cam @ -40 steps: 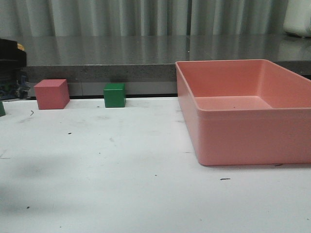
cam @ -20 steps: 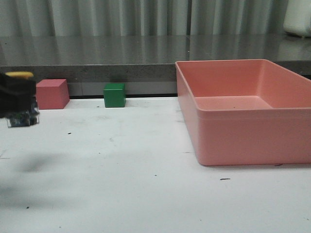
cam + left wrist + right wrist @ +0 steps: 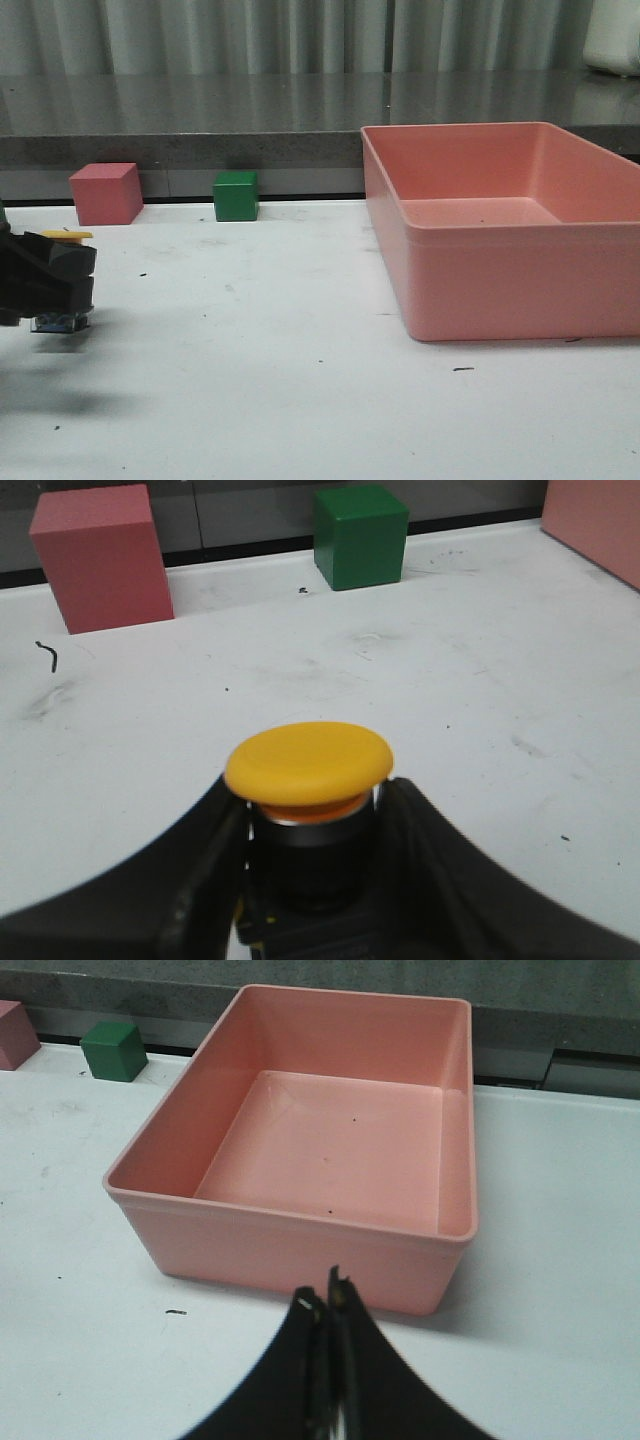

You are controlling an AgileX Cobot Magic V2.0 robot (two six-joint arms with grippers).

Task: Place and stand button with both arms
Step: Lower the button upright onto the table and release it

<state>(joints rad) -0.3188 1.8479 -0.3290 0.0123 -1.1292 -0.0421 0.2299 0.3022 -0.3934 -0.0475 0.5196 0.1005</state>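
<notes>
Front low, level; wrists nearer, share tray (image 3: 480, 285).

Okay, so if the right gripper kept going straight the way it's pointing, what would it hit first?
Most likely the near wall of the pink bin: the right gripper, jaws together and holding nothing, points straight at it. Depth is unclear, so it might meet the table first.

A lab bench: scuffed white table (image 3: 300, 400); grey stone ledge (image 3: 250, 125) behind it; pleated curtain (image 3: 250, 35) above.

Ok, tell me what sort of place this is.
Probably a robot lab test bench: a scuffed white tabletop holds practice props, including a pink plastic cube, a green cube and an empty pink plastic bin, backed by a grey stone-look ledge.
</notes>
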